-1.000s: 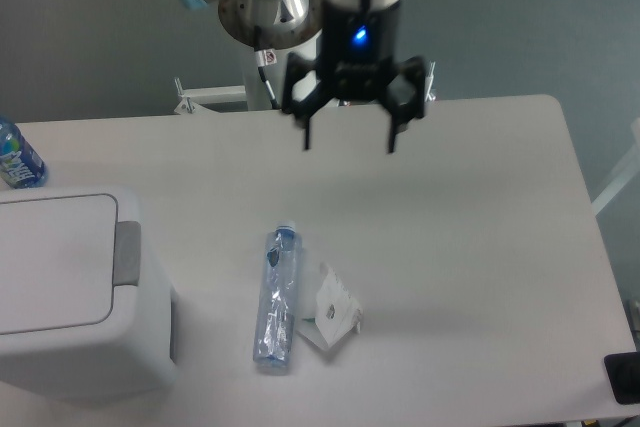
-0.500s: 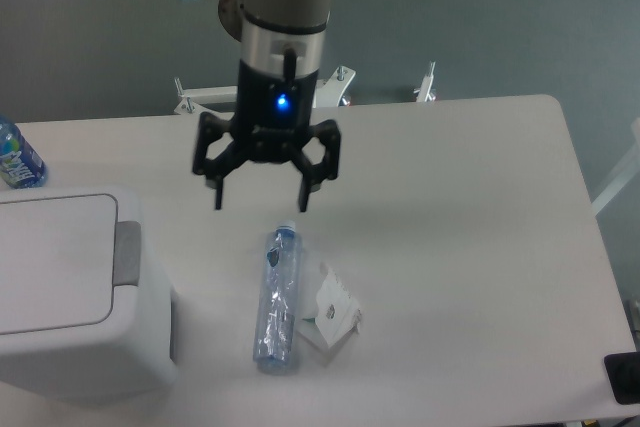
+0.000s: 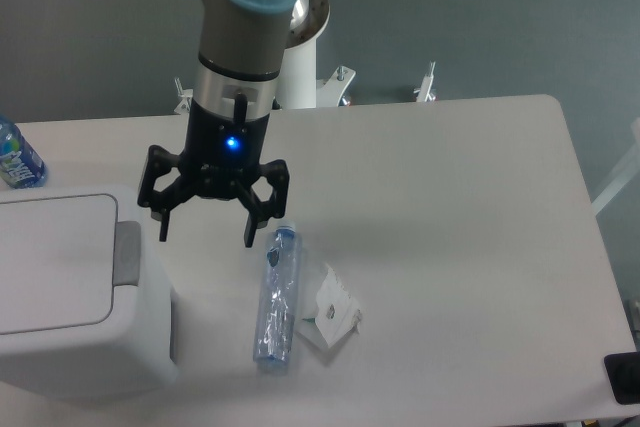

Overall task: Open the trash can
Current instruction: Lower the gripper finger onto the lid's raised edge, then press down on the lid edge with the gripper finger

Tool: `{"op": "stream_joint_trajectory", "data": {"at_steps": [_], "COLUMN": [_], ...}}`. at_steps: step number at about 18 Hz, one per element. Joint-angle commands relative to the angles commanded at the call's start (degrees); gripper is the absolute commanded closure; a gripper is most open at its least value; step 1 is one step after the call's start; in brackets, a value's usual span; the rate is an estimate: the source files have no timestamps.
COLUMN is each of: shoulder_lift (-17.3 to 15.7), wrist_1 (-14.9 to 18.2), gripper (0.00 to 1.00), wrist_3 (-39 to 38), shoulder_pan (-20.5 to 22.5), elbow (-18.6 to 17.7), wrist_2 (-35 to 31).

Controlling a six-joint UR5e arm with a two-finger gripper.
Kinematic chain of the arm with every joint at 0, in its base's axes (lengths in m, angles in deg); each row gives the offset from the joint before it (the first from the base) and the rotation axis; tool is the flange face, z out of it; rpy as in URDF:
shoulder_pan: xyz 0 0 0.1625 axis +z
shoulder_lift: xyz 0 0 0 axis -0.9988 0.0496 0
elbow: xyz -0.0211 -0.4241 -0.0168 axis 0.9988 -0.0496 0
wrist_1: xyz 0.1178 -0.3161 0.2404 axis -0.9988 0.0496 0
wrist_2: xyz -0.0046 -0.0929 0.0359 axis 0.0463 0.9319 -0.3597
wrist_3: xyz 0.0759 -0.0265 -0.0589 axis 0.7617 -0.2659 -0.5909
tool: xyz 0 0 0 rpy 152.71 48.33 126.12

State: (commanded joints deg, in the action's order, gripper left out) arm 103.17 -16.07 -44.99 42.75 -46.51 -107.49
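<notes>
The trash can (image 3: 70,297) is a large boxy white bin at the lower left, with its flat white lid down and a grey push tab (image 3: 127,253) on its right edge. My gripper (image 3: 206,239) hangs open and empty above the table, just right of the tab and a little above it. Its left fingertip is close to the tab; I cannot tell if it touches. A blue light glows on the gripper body.
A crushed clear plastic bottle (image 3: 277,297) lies on the table right of the gripper, with a crumpled white paper (image 3: 330,311) beside it. A blue-labelled bottle (image 3: 17,157) stands at the far left edge. A dark object (image 3: 622,377) sits at the lower right corner.
The gripper has moved left and toward the front, from the table's back middle to just beside the bin's grey tab. It stays open. Nothing else moved.
</notes>
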Motion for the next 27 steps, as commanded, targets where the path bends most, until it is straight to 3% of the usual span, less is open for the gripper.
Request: {"op": "stream_joint_trajectory", "data": {"at_steps": [27], "shoulder_lift": [1.05], "wrist_1": [-0.44], "gripper": [0.00], "wrist_3": [0.00], "shoulder_pan": [-1.50], "elbow": [-0.35], "wrist_2": [-0.18]}}
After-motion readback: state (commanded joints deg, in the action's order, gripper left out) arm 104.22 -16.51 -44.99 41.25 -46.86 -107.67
